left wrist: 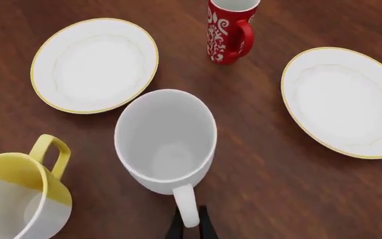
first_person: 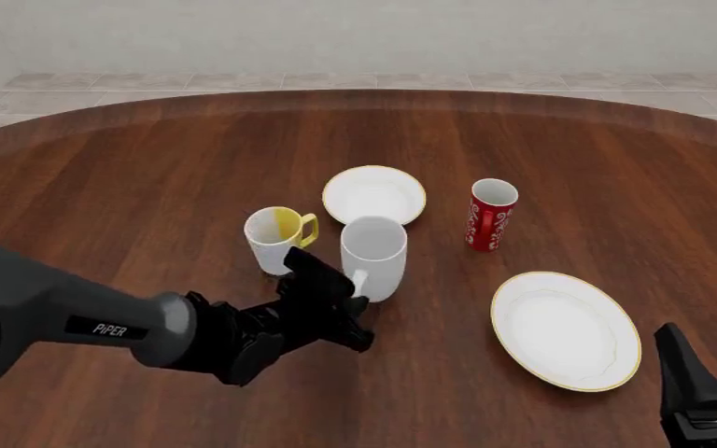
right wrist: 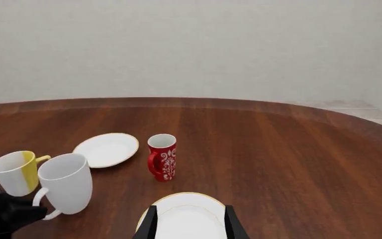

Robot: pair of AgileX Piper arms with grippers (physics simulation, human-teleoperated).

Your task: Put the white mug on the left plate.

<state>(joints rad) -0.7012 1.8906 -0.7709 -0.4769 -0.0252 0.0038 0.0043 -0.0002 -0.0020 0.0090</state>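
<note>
Porcelain-looking, tall, plain all-white mug [first_person: 373, 257] with a white handle and white inside is standing upright on the dark brown wooden round table [first_person: 147, 187], near the middle of the front view. It is the biggest cup there. Just above it in that frame the smaller round white plate with a thin gold rim [first_person: 373, 195] is lying flat; the mug is just beside this plate, not on it.

Black left gripper [first_person: 340, 313] is reaching in from the lower left of the front view and its fingers are closing around the white handle. The left wrist view is showing this more clearly: two dark fingertips [left wrist: 206, 226] are sitting on both sides of the handle at the bottom centre of the frame, narrow apart, and the mug's inside is looking clean and white.

Small white mug with yellow inside and yellow handle [first_person: 276, 237] is standing to the left of the white mug. The front view is showing the handle of the red cup with white pattern [first_person: 491, 215], and both wrist views are showing a red handle on it.

Larger white plate with gold rim [first_person: 566, 329] is lying at the lower right. Black right gripper [right wrist: 190, 221] is hovering to the right of this plate, wide open and holding nothing.
</note>
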